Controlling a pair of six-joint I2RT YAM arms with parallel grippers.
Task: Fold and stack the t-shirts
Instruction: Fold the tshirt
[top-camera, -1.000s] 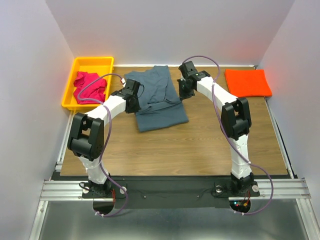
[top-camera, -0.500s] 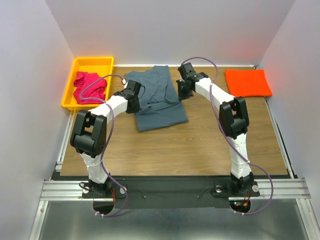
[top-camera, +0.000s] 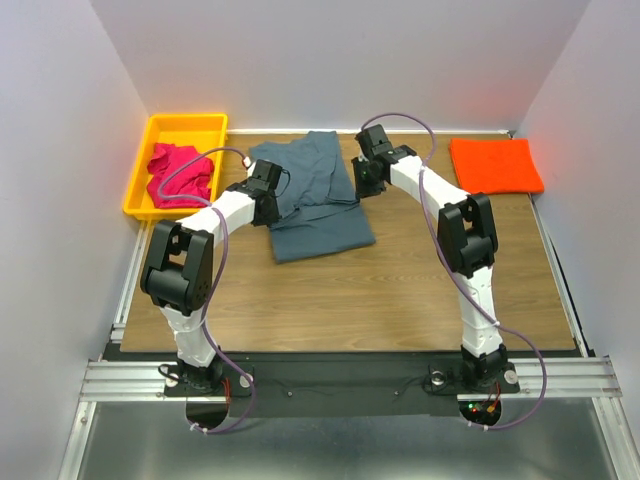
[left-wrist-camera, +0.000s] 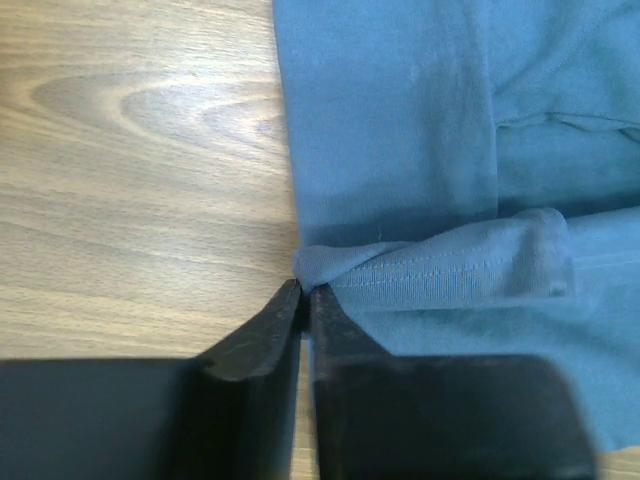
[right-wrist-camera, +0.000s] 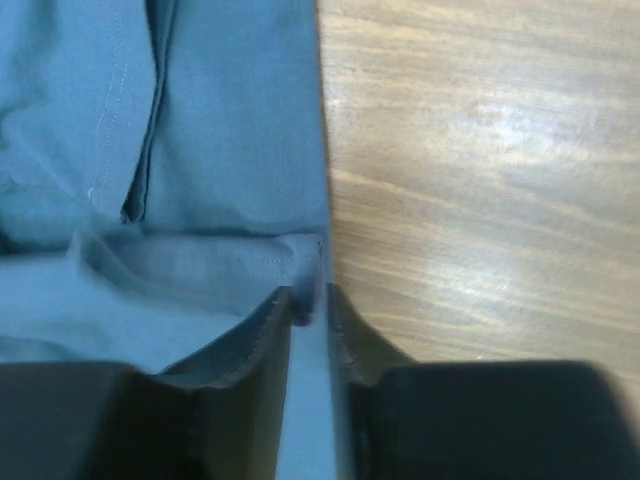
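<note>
The slate grey-blue t-shirt lies partly folded at the back middle of the table. My left gripper is low at its left edge, the jaws parted by a thin slit, with a bunched fold of hem just at the tips. At the shirt's right edge, my right gripper has its jaws slightly apart, a folded hem lying loose at the tips. The orange t-shirt lies folded at the back right. The magenta-pink t-shirt is crumpled in the bin.
The yellow plastic bin stands at the back left corner. Bare wooden tabletop stretches in front of the grey-blue shirt. White walls close in the back and both sides.
Both grippers' jaws have parted slightly from shut, loosening their pinch on the grey-blue shirt's edges. The left arm's elbow has shifted a little; the shirt stays put.
</note>
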